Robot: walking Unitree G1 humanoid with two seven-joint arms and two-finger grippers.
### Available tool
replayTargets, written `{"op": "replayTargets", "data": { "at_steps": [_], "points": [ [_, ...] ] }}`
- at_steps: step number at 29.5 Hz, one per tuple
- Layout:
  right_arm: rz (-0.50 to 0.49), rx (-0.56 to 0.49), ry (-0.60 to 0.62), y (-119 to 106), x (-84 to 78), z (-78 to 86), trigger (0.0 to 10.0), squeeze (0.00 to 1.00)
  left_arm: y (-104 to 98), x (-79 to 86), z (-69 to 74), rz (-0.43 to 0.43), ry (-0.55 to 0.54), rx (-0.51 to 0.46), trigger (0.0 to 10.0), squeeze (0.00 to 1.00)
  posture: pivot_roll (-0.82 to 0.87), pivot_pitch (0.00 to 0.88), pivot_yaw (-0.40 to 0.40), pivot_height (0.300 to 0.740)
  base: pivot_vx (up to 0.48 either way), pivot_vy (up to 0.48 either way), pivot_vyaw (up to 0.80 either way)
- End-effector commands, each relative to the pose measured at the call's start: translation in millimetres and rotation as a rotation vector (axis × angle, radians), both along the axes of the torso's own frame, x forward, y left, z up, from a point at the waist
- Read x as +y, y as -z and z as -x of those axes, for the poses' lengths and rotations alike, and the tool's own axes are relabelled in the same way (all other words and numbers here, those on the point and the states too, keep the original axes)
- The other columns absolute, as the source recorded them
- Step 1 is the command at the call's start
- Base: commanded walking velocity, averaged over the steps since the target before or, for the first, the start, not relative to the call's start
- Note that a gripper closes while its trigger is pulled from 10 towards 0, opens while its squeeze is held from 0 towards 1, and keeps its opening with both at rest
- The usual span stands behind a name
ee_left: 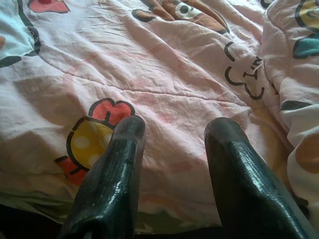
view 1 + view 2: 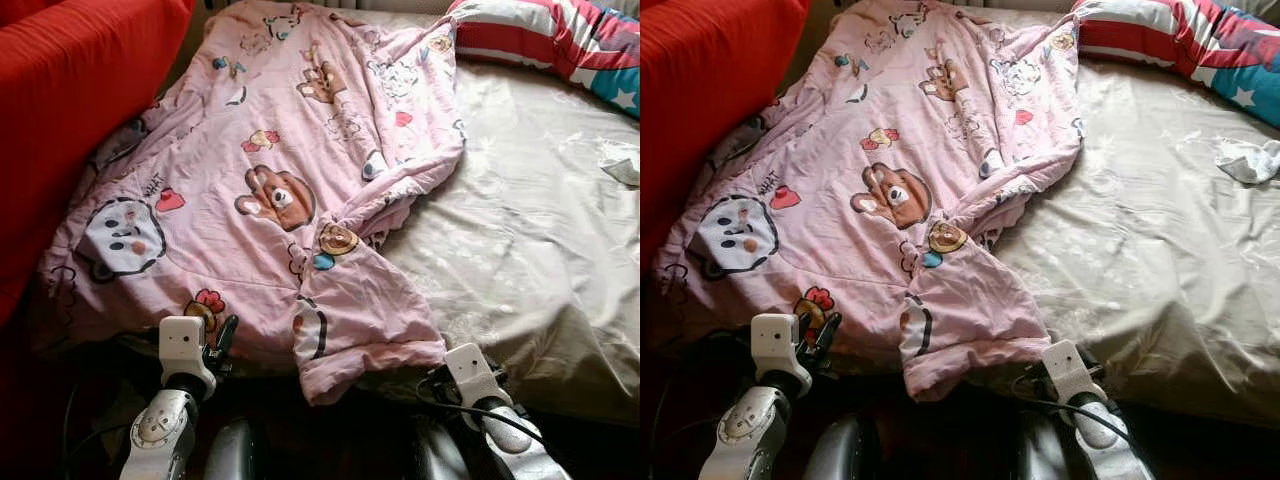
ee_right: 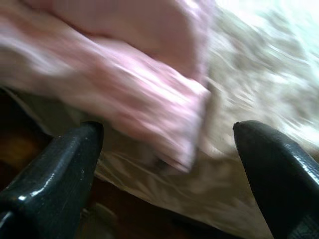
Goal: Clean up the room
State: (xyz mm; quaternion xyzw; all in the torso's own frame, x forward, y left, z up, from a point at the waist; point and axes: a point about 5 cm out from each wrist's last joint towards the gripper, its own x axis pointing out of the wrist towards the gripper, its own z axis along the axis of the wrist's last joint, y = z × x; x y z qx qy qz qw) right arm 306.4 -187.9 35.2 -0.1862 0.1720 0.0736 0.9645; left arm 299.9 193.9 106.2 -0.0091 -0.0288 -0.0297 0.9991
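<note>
Quilt (image 2: 270, 190), pink cartoon print, spread over left half of bed (image 2: 520, 260), near corner hanging past bed edge. Left pincer (image 1: 172, 149) at quilt's near edge, fingers apart. Right pincer (image 3: 167, 154) just off hanging corner, fingers wide apart, blurred. Striped pillow (image 2: 560, 40) at far right; red couch (image 2: 70, 110) left.

A bed in a beige sheet (image 2: 540, 240) carries a pink cartoon-print quilt (image 2: 270, 190) along its left side — striped pillow (image 2: 560, 40) at the far right corner.
</note>
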Motion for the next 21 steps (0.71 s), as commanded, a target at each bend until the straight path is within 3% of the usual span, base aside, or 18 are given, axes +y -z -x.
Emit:
{"op": "replayTargets", "data": {
  "at_steps": [1,13,21],
  "points": [
    [-0.025,0.035,0.018,9.5,-2.4,6.7,10.0,0.00,5.6,3.5,2.9,-0.007,-0.005,0.028,10.0,0.00,0.11,0.283,0.008,0.568,0.000,0.000,0.00],
    [0.074,0.028,0.081,17.3,-7.4,5.3,10.0,0.00,4.9,2.8,2.9,-0.007,-0.005,0.024,10.0,0.00,0.11,0.285,0.015,0.568,0.000,0.000,0.00],
    [-0.006,-0.024,0.105,10.0,-1.8,-3.4,10.0,0.00,5.5,3.0,3.6,-0.007,-0.006,0.026,10.0,0.00,0.12,0.292,0.015,0.568,0.000,0.000,0.00]
  ]
}}
